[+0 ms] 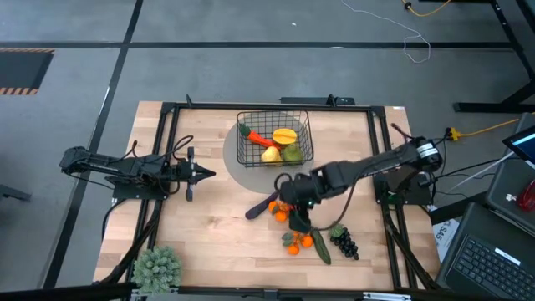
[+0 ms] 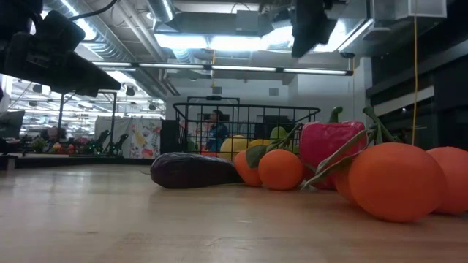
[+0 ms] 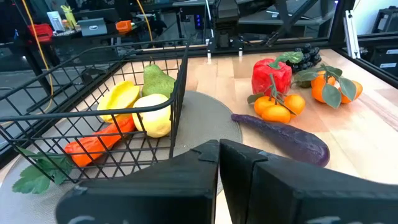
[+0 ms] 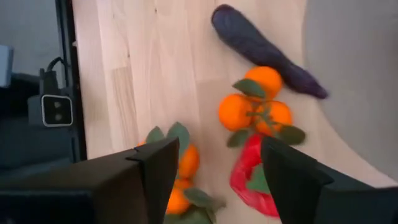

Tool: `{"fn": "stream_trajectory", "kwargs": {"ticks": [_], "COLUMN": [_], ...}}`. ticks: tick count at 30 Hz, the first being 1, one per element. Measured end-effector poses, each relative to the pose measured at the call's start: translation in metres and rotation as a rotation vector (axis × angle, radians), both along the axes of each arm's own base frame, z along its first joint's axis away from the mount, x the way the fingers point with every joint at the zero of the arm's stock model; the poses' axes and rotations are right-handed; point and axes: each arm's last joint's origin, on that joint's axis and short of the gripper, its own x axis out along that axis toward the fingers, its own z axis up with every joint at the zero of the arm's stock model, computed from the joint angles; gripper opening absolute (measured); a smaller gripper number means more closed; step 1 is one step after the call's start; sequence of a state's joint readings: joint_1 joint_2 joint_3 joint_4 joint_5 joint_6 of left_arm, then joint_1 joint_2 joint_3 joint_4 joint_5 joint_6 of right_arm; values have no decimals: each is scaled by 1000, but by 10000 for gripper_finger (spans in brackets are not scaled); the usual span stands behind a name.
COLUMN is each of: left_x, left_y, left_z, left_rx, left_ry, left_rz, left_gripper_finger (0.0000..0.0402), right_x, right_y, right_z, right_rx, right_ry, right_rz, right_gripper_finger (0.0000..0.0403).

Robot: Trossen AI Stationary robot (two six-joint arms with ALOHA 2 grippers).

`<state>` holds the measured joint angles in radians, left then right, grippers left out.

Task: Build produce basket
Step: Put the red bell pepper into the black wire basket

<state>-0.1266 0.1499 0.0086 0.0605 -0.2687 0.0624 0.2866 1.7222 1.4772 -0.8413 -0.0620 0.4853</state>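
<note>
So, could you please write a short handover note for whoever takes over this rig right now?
Left gripper: shut, empty, waiting left of the basket.
Right gripper: fingers open, empty, above the red pepper.
Done: carrot, lemon, starfruit and pear lie in the basket.
Left: eggplant, pepper, two orange clusters, cucumber and grapes lie on the table.

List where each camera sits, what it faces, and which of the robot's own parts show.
High: overhead, looking down; both arms, basket.
Low: table height, looking across; oranges, an arm above.
Left wrist: behind the shut left gripper, facing the basket and eggplant.
Right wrist: above the table, open right gripper over the red pepper.
Both wrist views share the eggplant.
</note>
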Motion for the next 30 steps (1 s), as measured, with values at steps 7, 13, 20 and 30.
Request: {"fn": "stream_trajectory", "kwargs": {"ticks": [7, 13, 20, 30], "left_x": [0, 0, 0, 0], "left_y": [0, 0, 0, 0], "left_z": [0, 0, 0, 0], "left_rx": [0, 0, 0, 0], "left_ry": [0, 0, 0, 0], "left_rz": [0, 0, 0, 0], "left_gripper_finger": [4, 4, 4, 4], "right_x": [-16, -23, -30, -35], "right_y": [4, 4, 1, -1], "right_z": [-53, -62, -65, -66], "right_rx": [-77, -103, -148, -169], "right_ry": [88, 130, 191, 241], "right_rz": [-155, -244, -308, -351], "right_gripper_finger": [212, 212, 212, 140]}}
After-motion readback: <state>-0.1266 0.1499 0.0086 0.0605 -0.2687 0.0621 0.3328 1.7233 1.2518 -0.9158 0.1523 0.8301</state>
